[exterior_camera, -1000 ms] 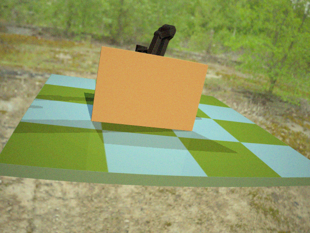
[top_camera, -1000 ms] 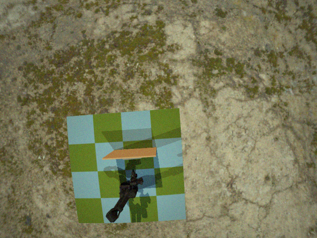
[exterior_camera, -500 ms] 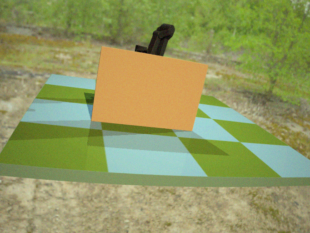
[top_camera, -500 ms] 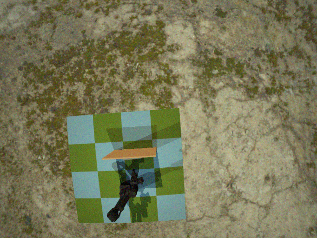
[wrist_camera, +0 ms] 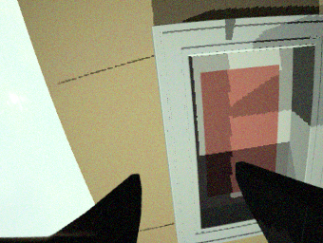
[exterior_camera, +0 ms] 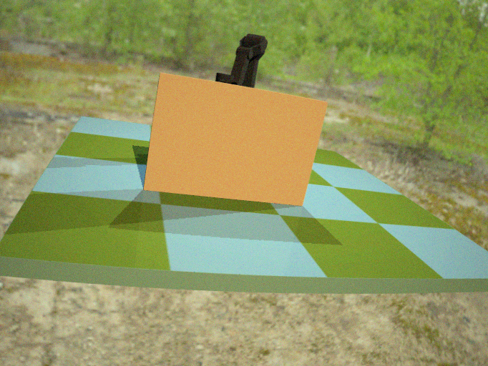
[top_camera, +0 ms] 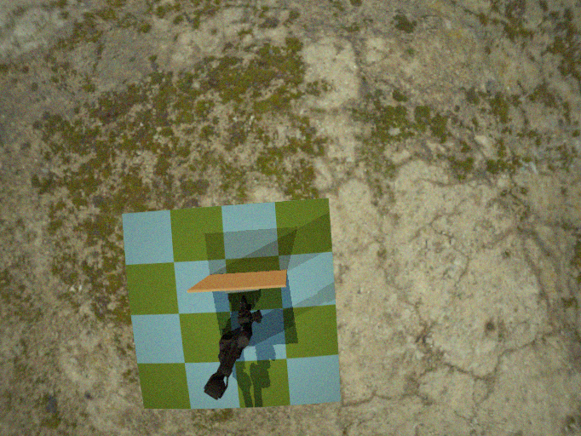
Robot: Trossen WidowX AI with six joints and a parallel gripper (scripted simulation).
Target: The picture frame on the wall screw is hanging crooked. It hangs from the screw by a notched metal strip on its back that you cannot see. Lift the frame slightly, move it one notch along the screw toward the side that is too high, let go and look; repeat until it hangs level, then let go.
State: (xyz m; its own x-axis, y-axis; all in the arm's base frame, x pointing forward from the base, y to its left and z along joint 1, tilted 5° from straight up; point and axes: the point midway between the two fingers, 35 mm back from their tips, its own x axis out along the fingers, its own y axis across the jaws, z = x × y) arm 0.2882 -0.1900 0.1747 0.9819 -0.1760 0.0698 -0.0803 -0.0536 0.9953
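Observation:
The picture frame [wrist_camera: 173, 133] is white with a red picture [wrist_camera: 247, 109]. It hangs on the tan side of the wall panel [wrist_camera: 109, 119] and fills the right half of the wrist view. Its edges run at a slight angle to the thin seam lines on the wall. The screw and the notched strip are hidden behind it. My gripper [wrist_camera: 188, 176] is open, close in front of the frame, with one dark finger off the frame's side over the wall and the other over the picture. The top and exterior views show only the wall's top edge [top_camera: 237, 280] and its orange back [exterior_camera: 236, 141], so the frame is hidden there.
The arm [top_camera: 232, 345] [exterior_camera: 246, 63] reaches from the front of the green and blue checkered floor [top_camera: 150, 234] [exterior_camera: 236, 256] up to the wall. Rough ground surrounds the floor, with trees behind.

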